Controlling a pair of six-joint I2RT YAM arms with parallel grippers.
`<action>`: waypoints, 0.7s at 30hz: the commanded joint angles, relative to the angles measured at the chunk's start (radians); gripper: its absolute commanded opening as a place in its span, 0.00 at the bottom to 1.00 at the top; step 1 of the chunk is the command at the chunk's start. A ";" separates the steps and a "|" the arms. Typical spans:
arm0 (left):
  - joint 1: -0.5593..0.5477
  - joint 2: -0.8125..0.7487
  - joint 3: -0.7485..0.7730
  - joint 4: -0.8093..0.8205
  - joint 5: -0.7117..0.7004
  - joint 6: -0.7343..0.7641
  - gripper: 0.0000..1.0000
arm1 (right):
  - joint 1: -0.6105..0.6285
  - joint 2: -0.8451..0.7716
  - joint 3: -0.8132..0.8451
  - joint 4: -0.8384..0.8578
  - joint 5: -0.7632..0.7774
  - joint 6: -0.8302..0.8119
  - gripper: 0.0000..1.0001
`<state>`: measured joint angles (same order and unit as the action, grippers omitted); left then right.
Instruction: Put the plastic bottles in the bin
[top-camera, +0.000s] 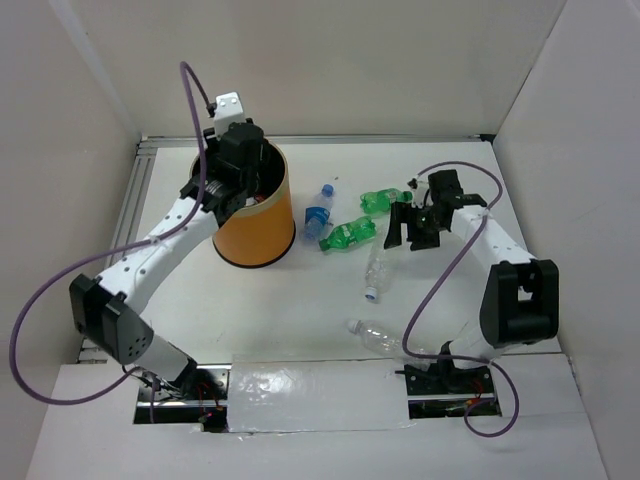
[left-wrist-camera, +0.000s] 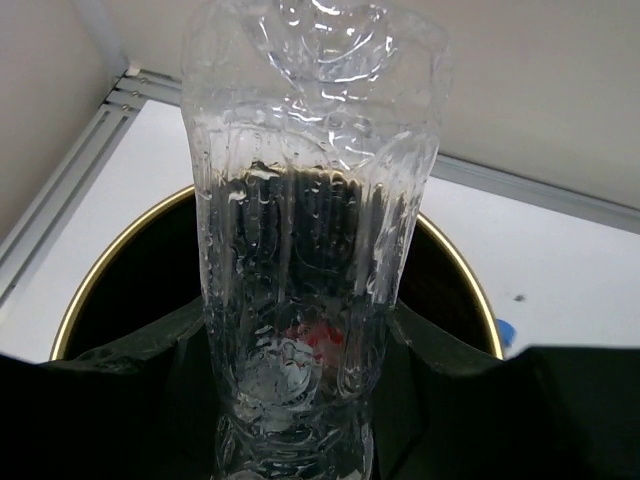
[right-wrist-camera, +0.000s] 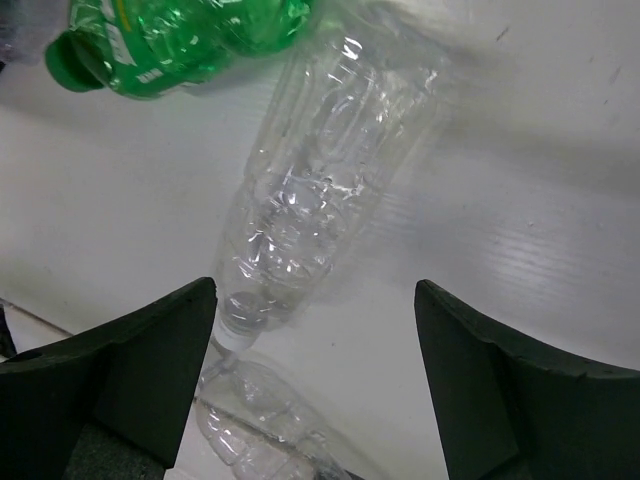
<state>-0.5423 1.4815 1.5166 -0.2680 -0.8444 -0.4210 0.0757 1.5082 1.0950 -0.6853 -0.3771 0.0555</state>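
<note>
the left gripper (left-wrist-camera: 300, 360) is clamped on a crinkly clear bottle (left-wrist-camera: 310, 180) over the orange bin (top-camera: 255, 238) at far left, while the right gripper (right-wrist-camera: 315, 310), fingers apart, hovers over a ribbed clear bottle (right-wrist-camera: 310, 190) lying mid-table, likely light, slick and crushable, best pinched across its middle.

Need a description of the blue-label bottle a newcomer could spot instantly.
Find the tall orange bin left of centre on the white table. Just to its right lies a small clear bottle, with a green bottle on its other side. Only this one has a blue label and cap.
</note>
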 joint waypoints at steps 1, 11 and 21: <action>0.045 0.051 0.083 0.109 -0.019 0.031 0.17 | -0.004 0.043 -0.023 0.046 0.004 0.070 0.87; 0.117 0.148 0.122 0.032 0.045 0.008 0.59 | -0.013 0.193 -0.041 0.111 -0.063 0.119 0.89; -0.031 -0.090 -0.067 0.148 0.158 0.204 1.00 | -0.002 0.317 -0.008 0.165 -0.042 0.138 0.62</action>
<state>-0.4614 1.5715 1.4792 -0.2436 -0.7376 -0.3656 0.0692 1.7794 1.0676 -0.5716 -0.4427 0.1925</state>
